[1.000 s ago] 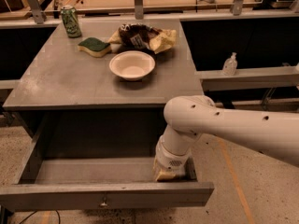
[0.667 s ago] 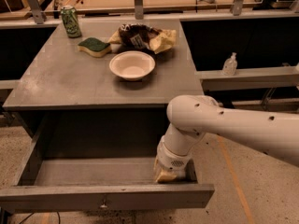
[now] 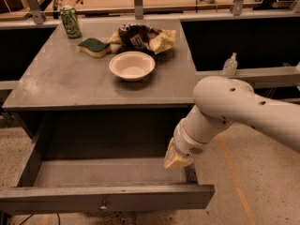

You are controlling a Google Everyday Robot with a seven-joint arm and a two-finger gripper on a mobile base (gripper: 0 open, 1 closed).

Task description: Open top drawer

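**Top drawer** (image 3: 140,197) of a grey metal cabinet, standing pulled well out toward the camera. It has a flat matte front panel with one small metal knob (image 3: 103,203) at its centre. Behind the panel is a shallow rectangular tray with a dull grey floor and side walls.

The claw (image 3: 177,158) (a pale yellowish wedge at the end of a ribbed white wrist) hangs inside the drawer at its right side, just above the floor and near the right wall. Whether it is open or closed cannot be told, and nothing shows in its hold. The smooth, rounded white arm (image 3: 243,107) rises to the right of the drawer.

Above the drawer lies the scuffed grey tabletop (image 3: 56,78), carrying a round white bowl (image 3: 131,64), a green-topped sponge (image 3: 94,46), a green can (image 3: 71,21) and a crumpled wrapper (image 3: 147,36). Right of the drawer and higher, a small clear bottle (image 3: 229,63) stands on a grey ledge (image 3: 262,73).
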